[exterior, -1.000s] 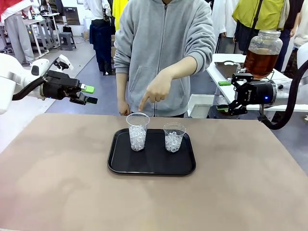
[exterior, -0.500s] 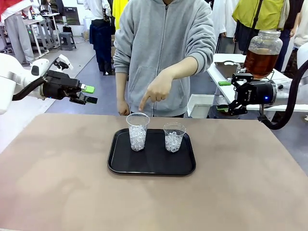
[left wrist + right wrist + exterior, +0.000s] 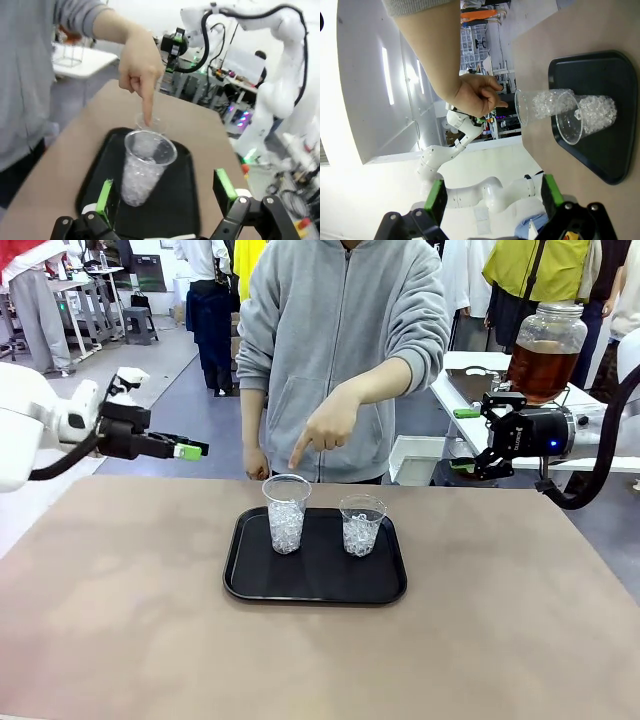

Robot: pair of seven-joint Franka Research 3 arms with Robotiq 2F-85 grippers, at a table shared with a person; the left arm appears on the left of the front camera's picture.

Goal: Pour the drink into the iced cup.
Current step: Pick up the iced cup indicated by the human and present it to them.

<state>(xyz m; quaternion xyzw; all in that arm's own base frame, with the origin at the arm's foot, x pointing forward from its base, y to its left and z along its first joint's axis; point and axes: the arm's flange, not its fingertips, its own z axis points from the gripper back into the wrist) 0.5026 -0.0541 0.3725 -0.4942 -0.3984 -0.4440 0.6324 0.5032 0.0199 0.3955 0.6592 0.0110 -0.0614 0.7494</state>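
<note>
- Amber-brown drink (image 3: pixel 543 368) sits in the glass dispenser jar (image 3: pixel 549 325) on a white side surface, at about 2 o'clock from the black tray (image 3: pixel 250 580). None of it has reached a cup, so nothing is poured yet.
- On that tray, the taller cup (image 3: pixel 287 512) at 9 o'clock and the shorter cup (image 3: pixel 361 524) at 3 o'clock hold only ice.
- The person's hand (image 3: pixel 322 430) points a finger down at the taller cup's rim; you should probably fill that one.
- Your left tool (image 3: pixel 165 190) has its jaws apart and empty, off the main surface (image 3: pixel 120 620) at 10 o'clock from the tray, aimed at the taller cup.
- Your right tool (image 3: pixel 493 197) is also spread and empty, hanging near the jar, touching nothing.
- All the pouring remains.
</note>
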